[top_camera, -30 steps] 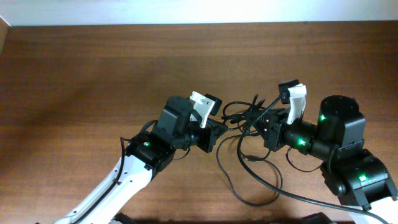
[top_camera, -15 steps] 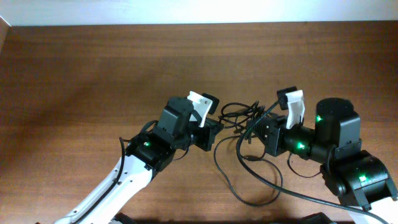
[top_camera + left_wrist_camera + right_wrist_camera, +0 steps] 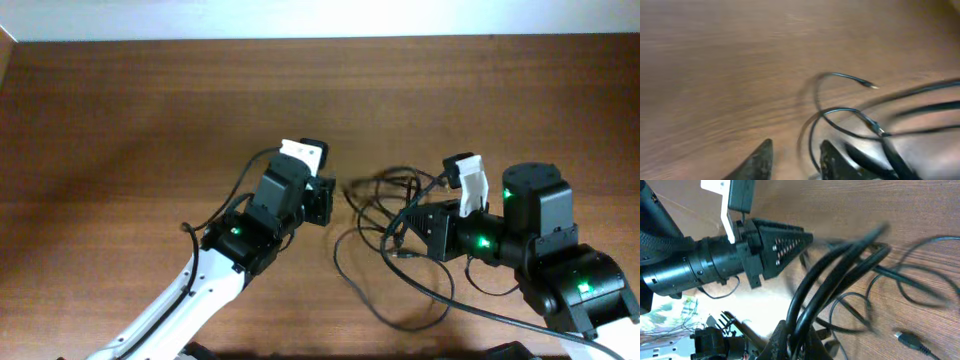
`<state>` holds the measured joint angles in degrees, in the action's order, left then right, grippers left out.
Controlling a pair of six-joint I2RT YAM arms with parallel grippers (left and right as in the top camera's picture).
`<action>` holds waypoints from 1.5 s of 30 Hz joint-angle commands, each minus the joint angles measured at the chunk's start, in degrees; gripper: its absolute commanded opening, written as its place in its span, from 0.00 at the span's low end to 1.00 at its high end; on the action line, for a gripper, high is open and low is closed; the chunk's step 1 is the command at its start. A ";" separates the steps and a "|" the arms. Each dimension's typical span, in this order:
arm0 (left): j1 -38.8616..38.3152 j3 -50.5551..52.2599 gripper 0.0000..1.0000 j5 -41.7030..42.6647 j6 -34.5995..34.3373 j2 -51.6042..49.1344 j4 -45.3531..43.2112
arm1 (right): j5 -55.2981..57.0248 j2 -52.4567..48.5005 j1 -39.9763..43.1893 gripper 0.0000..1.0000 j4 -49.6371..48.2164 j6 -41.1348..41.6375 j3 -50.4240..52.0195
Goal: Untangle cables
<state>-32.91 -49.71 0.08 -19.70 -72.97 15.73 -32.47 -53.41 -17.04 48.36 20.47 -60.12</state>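
The cables (image 3: 385,190) are thin black cords, tangled between my two grippers, with long loops trailing toward the front edge (image 3: 400,318). My left gripper (image 3: 325,200) stands just left of the tangle, open; in its wrist view one thin cable (image 3: 812,135) runs close along the inside of the right finger (image 3: 832,160), and nothing is gripped. A silvery plug tip (image 3: 871,86) lies on the wood ahead. My right gripper (image 3: 799,340) is shut on a bunch of cables (image 3: 840,270) that rise out of its jaws. Another plug (image 3: 910,341) lies to its right.
The brown wooden table (image 3: 150,110) stretches wide to the left and back. The thicker black arm wiring (image 3: 520,325) runs along the front right, by the right arm's base (image 3: 560,270). The left gripper (image 3: 785,242) shows in the right wrist view.
My left gripper has opened, let go of the cables and drawn back to the left. The right gripper has kept its hold and shifted slightly down with the bundle.
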 commanded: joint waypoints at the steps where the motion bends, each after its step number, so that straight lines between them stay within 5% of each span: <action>1: 0.46 -0.11 0.41 -6.99 -0.37 -0.31 0.09 | -0.48 0.90 -0.20 0.04 -0.11 -1.64 -0.92; 2: 0.46 -0.11 0.55 -7.19 -0.37 -0.31 0.28 | -0.48 0.90 -0.20 0.04 -0.11 -1.64 -0.92; 5: 0.46 -0.11 0.61 -7.43 -0.37 -0.31 0.70 | -0.46 0.83 -0.20 0.08 -0.11 -1.66 -0.92; 10: 0.46 -0.11 0.89 -7.43 -0.39 -0.31 2.21 | -0.48 -0.59 -0.20 0.14 -0.15 -1.64 -0.92; 13: 0.46 -0.11 0.92 -7.43 -0.37 -0.31 3.45 | -0.50 -1.88 -0.20 0.16 -0.55 -1.62 -0.92; 17: 0.46 -0.11 0.92 -7.43 -0.37 -0.31 3.72 | -0.50 -3.13 -0.20 0.77 -1.88 -1.62 -0.92; 19: 0.46 -0.11 0.94 -7.41 -0.37 -0.31 3.74 | -0.50 -3.21 -0.20 0.83 -2.10 -1.62 -0.92; 32: 0.44 -0.11 0.99 -5.38 -0.39 -0.31 6.80 | 1.92 -3.23 -0.22 0.86 0.59 -1.55 -0.92; 35: 0.44 -0.11 0.99 -5.25 -0.39 -0.31 10.19 | 5.84 -3.23 -0.20 0.95 4.72 -0.28 -0.92; 45: 0.00 -0.04 0.99 5.07 0.11 -0.42 17.05 | 5.18 -6.91 -0.22 0.99 9.92 -0.28 3.63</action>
<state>-32.82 -49.71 2.04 -20.36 -72.97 31.07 -27.24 -58.02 -17.04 57.93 19.81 -59.53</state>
